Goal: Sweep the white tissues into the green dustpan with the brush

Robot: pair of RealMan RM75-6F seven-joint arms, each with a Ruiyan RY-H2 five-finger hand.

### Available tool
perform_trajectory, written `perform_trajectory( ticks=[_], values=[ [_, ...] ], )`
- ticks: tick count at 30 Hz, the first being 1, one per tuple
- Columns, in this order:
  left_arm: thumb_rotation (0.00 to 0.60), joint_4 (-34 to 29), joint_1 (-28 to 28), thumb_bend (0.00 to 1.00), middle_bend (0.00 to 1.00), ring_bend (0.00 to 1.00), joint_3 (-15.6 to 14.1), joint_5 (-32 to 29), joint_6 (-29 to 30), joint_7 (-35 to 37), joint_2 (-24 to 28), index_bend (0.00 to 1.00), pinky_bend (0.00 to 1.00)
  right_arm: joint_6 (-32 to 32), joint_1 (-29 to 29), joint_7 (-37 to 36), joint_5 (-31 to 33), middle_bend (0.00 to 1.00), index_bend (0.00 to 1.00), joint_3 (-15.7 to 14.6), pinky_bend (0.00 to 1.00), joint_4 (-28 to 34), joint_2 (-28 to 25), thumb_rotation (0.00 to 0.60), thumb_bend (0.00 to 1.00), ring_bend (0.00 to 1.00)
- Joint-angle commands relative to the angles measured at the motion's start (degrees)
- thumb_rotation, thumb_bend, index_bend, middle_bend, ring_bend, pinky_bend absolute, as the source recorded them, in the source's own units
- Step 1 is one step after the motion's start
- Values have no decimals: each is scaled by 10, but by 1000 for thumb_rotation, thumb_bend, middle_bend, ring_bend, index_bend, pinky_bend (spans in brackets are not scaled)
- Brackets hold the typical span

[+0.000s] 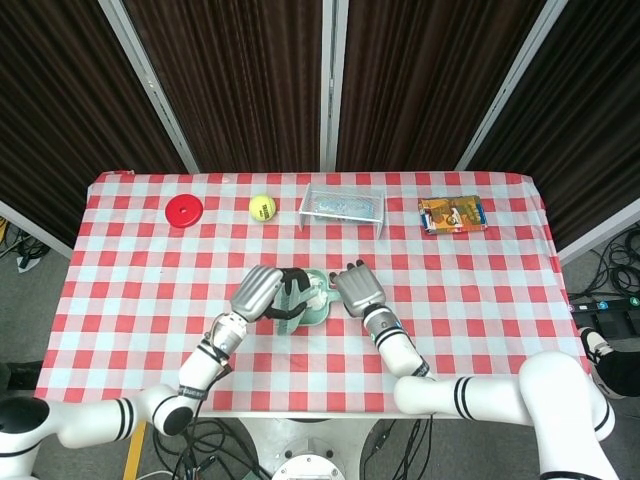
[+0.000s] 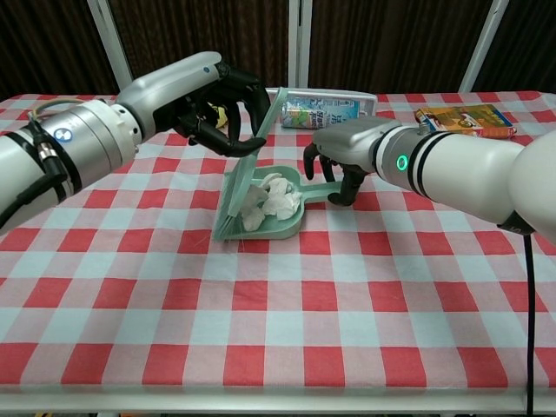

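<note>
The green dustpan (image 2: pixel 276 221) lies on the checked table near the middle, with several white tissues (image 2: pixel 271 196) piled inside it. My right hand (image 2: pixel 343 156) grips the dustpan's handle at its right side. My left hand (image 2: pixel 219 102) holds the green brush (image 2: pixel 248 165) by its handle, the brush slanting down with its bristles at the pan's left mouth. In the head view the dustpan (image 1: pixel 312 303) shows between the left hand (image 1: pixel 260 292) and the right hand (image 1: pixel 355 290).
A clear plastic box (image 1: pixel 343 205) with a printed packet stands behind the pan. A tennis ball (image 1: pixel 262 207) and a red disc (image 1: pixel 184 211) lie at the back left, a colourful snack packet (image 1: pixel 452 214) at the back right.
</note>
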State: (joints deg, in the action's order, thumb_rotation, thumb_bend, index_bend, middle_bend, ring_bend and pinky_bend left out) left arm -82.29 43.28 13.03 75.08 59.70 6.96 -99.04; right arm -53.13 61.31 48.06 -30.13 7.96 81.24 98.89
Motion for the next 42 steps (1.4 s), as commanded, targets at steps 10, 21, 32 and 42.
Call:
perform_trajectory(
  ticks=[10,21,32,42],
  values=[
    [600,-16,-28,475,512,558,-28,36,38,-23,38,502,817,-30,-16,-15,-22,215,72,-2,142,59,-41,600,210,78],
    [600,5,-67,477,500,553,-75,1,33,-202,123,502,803,-108,-102,-86,-140,204,60,-32,129,203,-215,600,211,64],
    [600,14,-51,479,446,528,-80,-89,-14,-380,107,430,751,-143,-188,-172,-235,210,60,-69,128,241,-308,600,211,65],
    [600,-62,-75,360,336,382,-59,-128,23,-369,146,288,691,-174,-255,-235,-290,220,59,-81,126,252,-364,600,212,65]
  ],
)
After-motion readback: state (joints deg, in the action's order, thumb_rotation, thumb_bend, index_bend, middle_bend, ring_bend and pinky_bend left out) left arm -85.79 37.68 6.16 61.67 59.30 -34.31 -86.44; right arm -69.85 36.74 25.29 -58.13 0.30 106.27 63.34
